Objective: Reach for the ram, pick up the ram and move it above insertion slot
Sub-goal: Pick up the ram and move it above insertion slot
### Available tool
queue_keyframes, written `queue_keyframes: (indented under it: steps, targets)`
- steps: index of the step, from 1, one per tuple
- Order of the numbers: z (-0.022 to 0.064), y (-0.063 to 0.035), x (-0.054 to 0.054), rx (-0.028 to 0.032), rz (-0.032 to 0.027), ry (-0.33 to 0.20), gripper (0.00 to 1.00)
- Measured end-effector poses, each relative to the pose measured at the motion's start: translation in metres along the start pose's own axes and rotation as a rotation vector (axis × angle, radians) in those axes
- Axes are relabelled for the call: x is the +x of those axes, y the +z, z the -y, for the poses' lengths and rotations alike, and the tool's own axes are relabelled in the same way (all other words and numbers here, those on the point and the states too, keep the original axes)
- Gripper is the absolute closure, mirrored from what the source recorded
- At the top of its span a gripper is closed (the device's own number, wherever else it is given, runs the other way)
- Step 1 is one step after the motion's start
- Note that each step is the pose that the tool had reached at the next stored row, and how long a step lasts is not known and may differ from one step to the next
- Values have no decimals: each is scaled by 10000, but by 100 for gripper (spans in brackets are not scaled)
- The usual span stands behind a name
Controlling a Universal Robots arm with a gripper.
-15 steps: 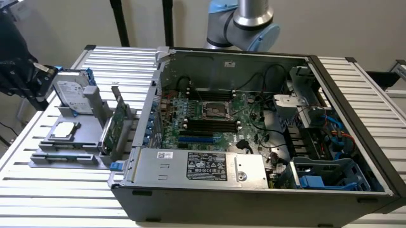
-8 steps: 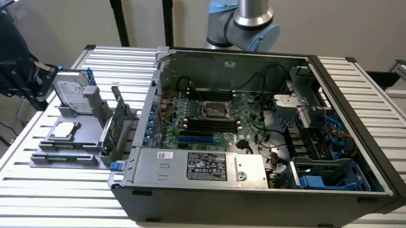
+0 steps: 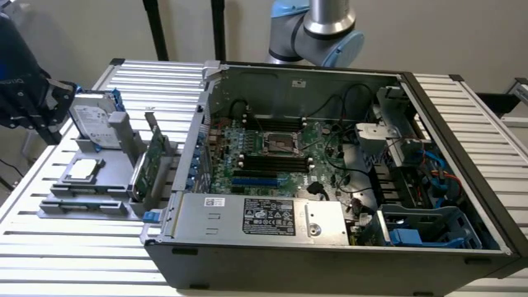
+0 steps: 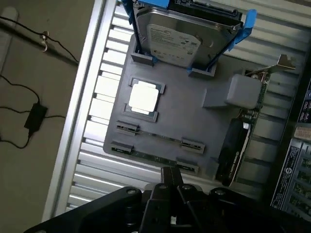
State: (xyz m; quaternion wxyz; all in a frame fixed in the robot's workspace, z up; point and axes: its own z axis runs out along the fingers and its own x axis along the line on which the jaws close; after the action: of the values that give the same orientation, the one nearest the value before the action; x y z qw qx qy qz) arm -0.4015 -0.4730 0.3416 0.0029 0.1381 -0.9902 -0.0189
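- step in hand looks like the reach: the gripper (image 4: pixel 171 174) hovers over the grey holder (image 4: pixel 194 102), ram not yet lifted.
- the ram (image 4: pixel 150 156) sits in the holder's clips, near the fingertips but apart from them.
- fingers pressed together, holding nothing; a grasp would need them parted and astride the stick.

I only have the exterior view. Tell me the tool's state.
Observer: The tool is shut and empty.
Operator: Locate the ram.
Observer: The ram stands upright in the grey fixture, along the edge farthest from the hard drive.
Operator: Report anything beside it.
Observer: What looks like a second stick lies parallel, between the ram and the processor.
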Motion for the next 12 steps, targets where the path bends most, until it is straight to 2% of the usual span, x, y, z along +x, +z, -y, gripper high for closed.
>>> queue_keyframes:
  steps: [12]
  targets:
    - [1,9,0,2,-84,-2179,89]
